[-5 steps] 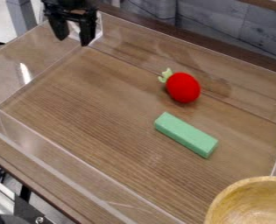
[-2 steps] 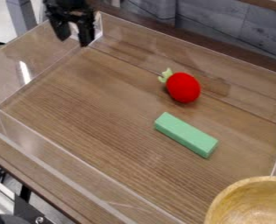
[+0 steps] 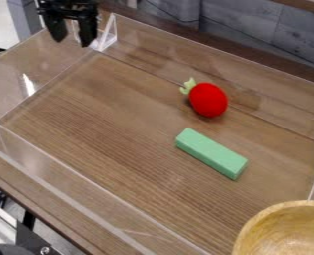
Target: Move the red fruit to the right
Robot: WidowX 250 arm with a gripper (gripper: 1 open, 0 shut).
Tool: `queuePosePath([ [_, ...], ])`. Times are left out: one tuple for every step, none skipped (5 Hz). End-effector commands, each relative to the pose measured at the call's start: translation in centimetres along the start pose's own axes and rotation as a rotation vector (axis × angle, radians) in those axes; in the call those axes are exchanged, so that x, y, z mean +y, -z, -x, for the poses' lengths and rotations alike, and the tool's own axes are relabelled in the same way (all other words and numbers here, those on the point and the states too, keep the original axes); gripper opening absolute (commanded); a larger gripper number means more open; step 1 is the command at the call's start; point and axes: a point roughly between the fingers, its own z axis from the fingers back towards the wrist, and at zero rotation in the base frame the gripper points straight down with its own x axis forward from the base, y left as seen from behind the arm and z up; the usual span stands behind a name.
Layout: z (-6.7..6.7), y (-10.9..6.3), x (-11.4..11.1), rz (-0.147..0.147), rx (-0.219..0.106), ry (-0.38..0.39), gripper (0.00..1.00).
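Leftward, the gripper has shifted, away from the red fruit.

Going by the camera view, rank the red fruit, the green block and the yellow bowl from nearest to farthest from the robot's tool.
1. Red fruit, upper right of the picture, nearest the tool.
2. Green block, just below the fruit.
3. Yellow bowl, bottom right corner, cut off by the edge.
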Motion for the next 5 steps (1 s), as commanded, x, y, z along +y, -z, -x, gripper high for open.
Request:
queuePosePath([
  [-0.8,-4.1,0.2,-0.037,-0.109,-0.041,1.0],
  [-1.5,-4.2,0.1,-0.03,-0.116,0.002,1.0],
  [-1.9,-3.8,-0.2,-0.027,-0.113,0.047,1.0],
  [-2.1,-3.3,-0.5,-0.023,-0.106,0.1,1.0],
  [-0.8,-2.6,-1.3,-0.007,-0.078,0.141,1.0],
])
